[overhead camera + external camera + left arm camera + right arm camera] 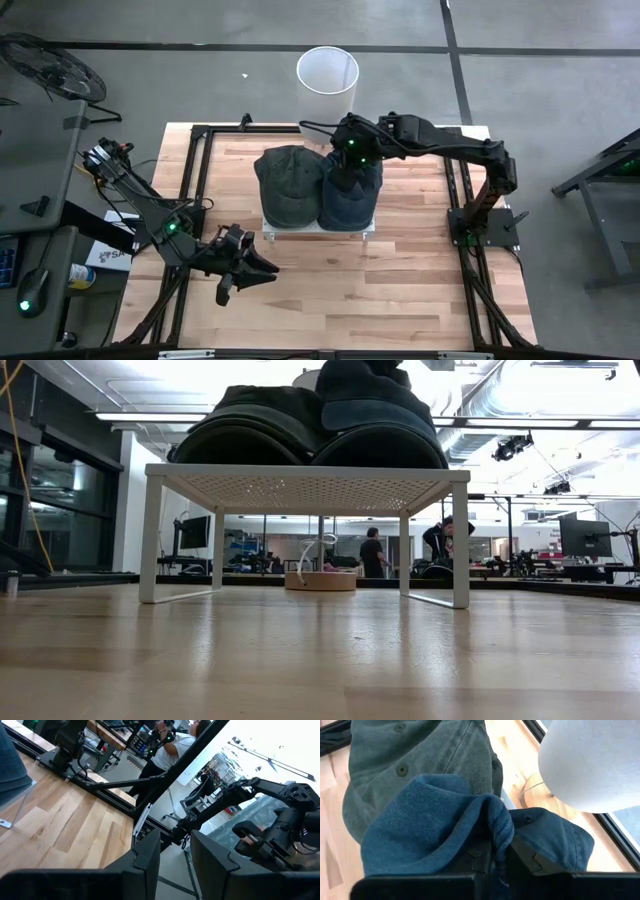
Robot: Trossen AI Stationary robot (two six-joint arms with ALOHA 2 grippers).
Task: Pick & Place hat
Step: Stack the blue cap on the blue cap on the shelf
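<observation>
while the blue hat point(445, 820) lies on the rack point(318, 229), right hand point(492, 857) pinches its crown.

Bare bench point(400, 290) near the rack point(318, 229); two hats point(288, 182) fill its top, lamp point(327, 82) beyond.

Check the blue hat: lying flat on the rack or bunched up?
Bunched up. The right gripper is shut on a fold of the blue hat, pinching the fabric into a ridge; it sits beside the green hat on the white rack.
</observation>
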